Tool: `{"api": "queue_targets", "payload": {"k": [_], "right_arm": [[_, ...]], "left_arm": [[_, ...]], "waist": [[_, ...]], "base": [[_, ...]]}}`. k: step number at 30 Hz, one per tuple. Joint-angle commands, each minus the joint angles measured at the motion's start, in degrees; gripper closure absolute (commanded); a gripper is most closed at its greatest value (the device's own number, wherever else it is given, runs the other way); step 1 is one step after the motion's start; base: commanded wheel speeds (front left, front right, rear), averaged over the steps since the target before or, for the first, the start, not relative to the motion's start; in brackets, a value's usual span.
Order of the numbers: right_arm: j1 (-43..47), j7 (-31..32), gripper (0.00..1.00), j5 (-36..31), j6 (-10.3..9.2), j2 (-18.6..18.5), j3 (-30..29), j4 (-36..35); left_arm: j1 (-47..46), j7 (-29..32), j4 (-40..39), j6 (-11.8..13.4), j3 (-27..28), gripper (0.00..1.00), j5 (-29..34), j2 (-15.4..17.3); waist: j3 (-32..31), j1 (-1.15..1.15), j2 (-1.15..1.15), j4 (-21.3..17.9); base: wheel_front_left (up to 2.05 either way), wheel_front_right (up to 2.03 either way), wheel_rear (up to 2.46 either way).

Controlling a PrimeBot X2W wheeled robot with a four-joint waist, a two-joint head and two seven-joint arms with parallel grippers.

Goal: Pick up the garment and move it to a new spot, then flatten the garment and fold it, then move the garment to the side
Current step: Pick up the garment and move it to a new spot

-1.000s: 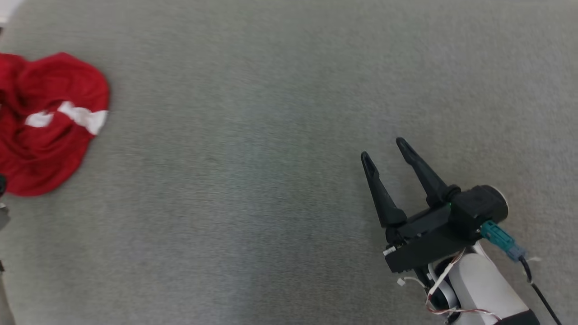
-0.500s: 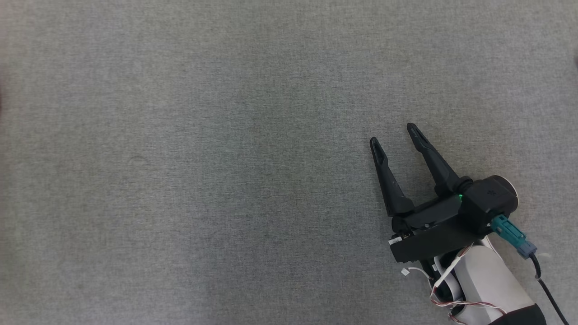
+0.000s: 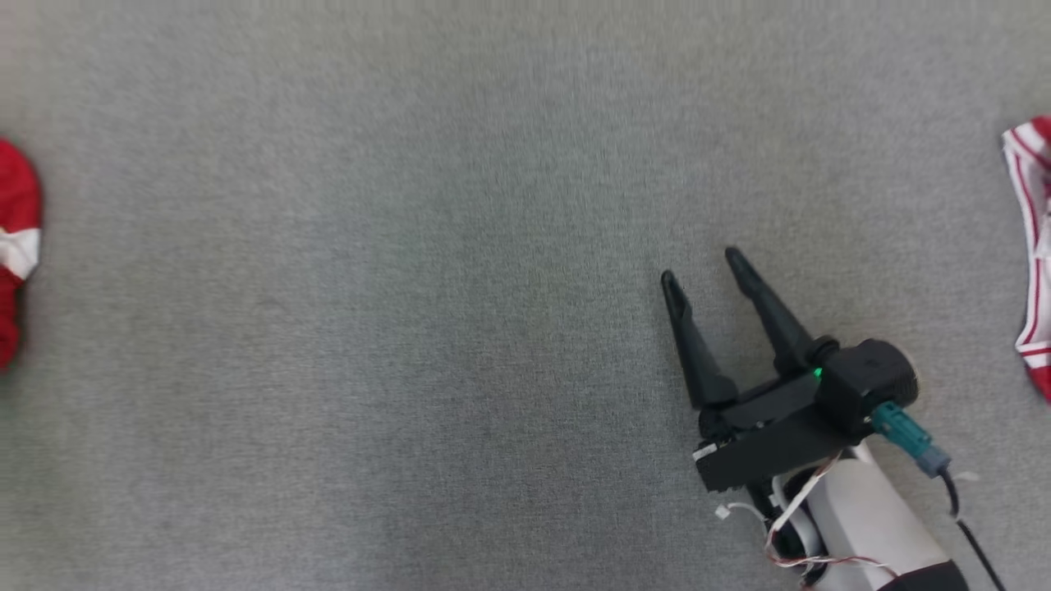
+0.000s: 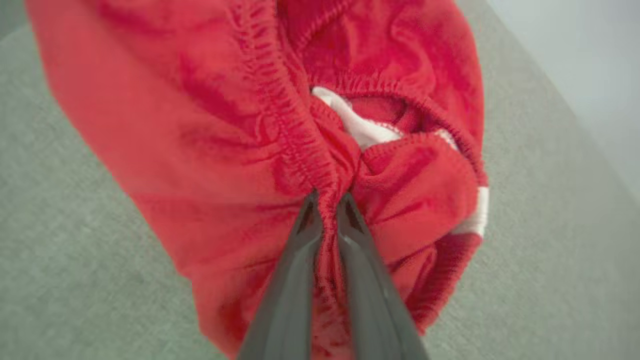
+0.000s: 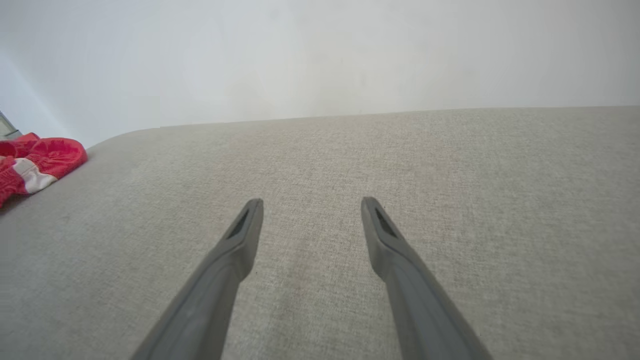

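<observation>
The garment (image 4: 200, 125) is red with white bands and an elastic gathered hem, bunched on the grey cloth surface. In the left wrist view my left gripper (image 4: 327, 197) is shut on a fold of that gathered hem, its fingers nearly touching. A sliver of the garment (image 3: 12, 246) shows at the far left edge of the head view, and it also lies at the left (image 5: 40, 160) in the right wrist view. My right gripper (image 3: 702, 275) hovers open over bare surface at the lower right, far from the garment, with nothing between its fingers (image 5: 245, 225).
The grey fabric surface (image 3: 410, 287) spreads wide between the garment and my right gripper. A red-and-white striped cloth (image 3: 1030, 246) pokes in at the right edge. A pale wall (image 5: 320, 55) stands beyond the surface's far edge.
The head camera has swung, so the garment slid out of the picture and is back as a sliver at the left edge. The striped cloth has come in at the right. My right gripper stays open.
</observation>
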Motion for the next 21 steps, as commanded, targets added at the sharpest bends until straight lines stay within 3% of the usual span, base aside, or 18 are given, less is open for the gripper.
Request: {"api": "queue_targets", "payload": {"k": [1, 10, 15, 21], "right_arm": [[0.5, -0.4, 0.00, 0.6, -0.14, 0.5, 0.3, 0.3], [2.7, -1.3, 0.00, 2.8, -0.15, 2.1, 2.0, 4.7], [3.8, -1.5, 0.00, 3.5, -0.15, 2.9, 1.7, 5.7], [4.9, -1.5, 0.00, 3.6, -0.15, 3.5, 2.5, 5.8]], "left_arm": [[0.5, 0.1, -0.9, -0.4, 0.0, 1.00, 0.4, 1.0], [-2.0, 3.6, -11.1, -3.3, -3.4, 1.00, -1.4, 0.3], [-4.4, 8.0, -17.2, -4.6, -7.1, 1.00, -3.5, -2.5], [-4.3, 12.0, -25.1, -5.0, -13.7, 1.00, -5.2, -8.5]], "waist": [[-3.7, -0.01, -0.01, 0.8], [-14.7, -0.01, -0.01, -0.2], [-18.5, -0.01, -0.01, -2.5], [-21.0, -0.01, -0.01, -6.8]], "base": [[0.00, 0.00, 0.00], [0.00, 0.00, 0.00], [0.00, 0.00, 0.00], [0.00, 0.00, 0.00]]}}
